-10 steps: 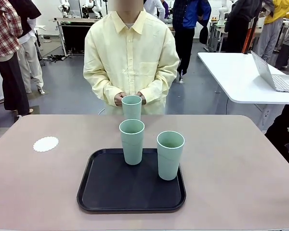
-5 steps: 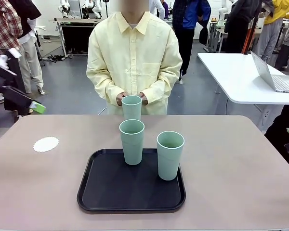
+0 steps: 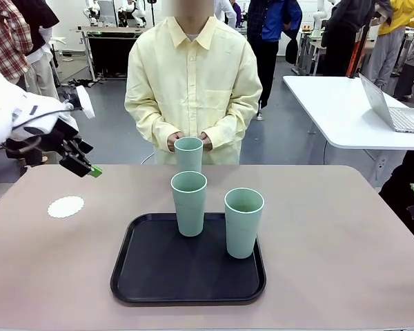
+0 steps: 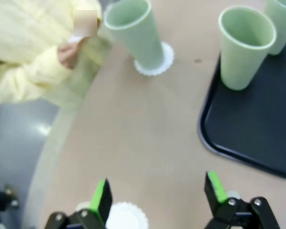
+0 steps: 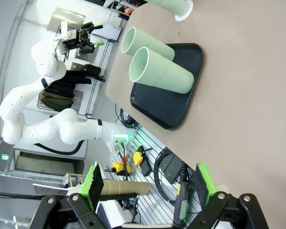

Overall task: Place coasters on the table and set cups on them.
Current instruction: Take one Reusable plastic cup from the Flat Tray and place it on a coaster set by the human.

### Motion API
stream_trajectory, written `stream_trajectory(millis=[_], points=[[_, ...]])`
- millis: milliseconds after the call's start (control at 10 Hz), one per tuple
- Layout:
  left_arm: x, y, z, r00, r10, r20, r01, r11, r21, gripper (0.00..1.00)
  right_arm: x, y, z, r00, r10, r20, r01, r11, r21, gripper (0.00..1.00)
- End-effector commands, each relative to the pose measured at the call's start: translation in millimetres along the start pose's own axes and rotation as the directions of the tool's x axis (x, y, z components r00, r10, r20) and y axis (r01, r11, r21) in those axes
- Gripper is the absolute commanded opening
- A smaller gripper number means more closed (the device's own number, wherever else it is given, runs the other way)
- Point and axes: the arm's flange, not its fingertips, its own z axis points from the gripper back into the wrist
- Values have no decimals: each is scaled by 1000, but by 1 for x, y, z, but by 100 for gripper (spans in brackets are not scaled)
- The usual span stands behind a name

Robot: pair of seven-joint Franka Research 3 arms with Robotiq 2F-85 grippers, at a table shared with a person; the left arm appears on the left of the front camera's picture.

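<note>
A lone white coaster [image 3: 65, 206] lies on the table [image 3: 331, 234] at the left. In the left wrist view the same coaster [image 4: 127, 217] sits just below the fingers. My left gripper [image 3: 88, 160] hangs open a little above and behind it, with nothing between its green pads [image 4: 103, 199]. One mint cup [image 3: 188, 153] stands on a second coaster [image 4: 155, 64] at the far edge, by the person's hands [image 3: 172, 141]. Two more cups [image 3: 188, 202] [image 3: 243, 222] stand on the black tray [image 3: 188, 276]. My right gripper [image 5: 148, 186] is open and empty, off the table's side.
A person in a yellow shirt [image 3: 192, 83] stands at the far edge. A white table with a laptop [image 3: 393, 110] is at the back right. Bare tabletop lies left and right of the tray.
My left arm has come in from the left and moved right and down, so its open gripper now hangs near the lone coaster. Cups, tray and person's hands have stayed put.
</note>
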Motion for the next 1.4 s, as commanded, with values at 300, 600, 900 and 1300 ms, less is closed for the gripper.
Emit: stream_trajectory(millis=[300,600,900,1300], points=[[0,0,0,1000,0,0,0,1000,0,100,3,-1,0,1000,15,20,-16,1000,25,100],[-2,2,0,1000,-7,1,7,1000,-15,100,3,-1,0,1000,15,20,-16,1000,25,100],[33,19,-41,929,-311,202,364,868,-338,100,3,-1,0,1000,15,20,-16,1000,25,100],[24,38,-100,847,-377,375,512,770,-382,100,3,-1,0,1000,15,20,-16,1000,25,100]])
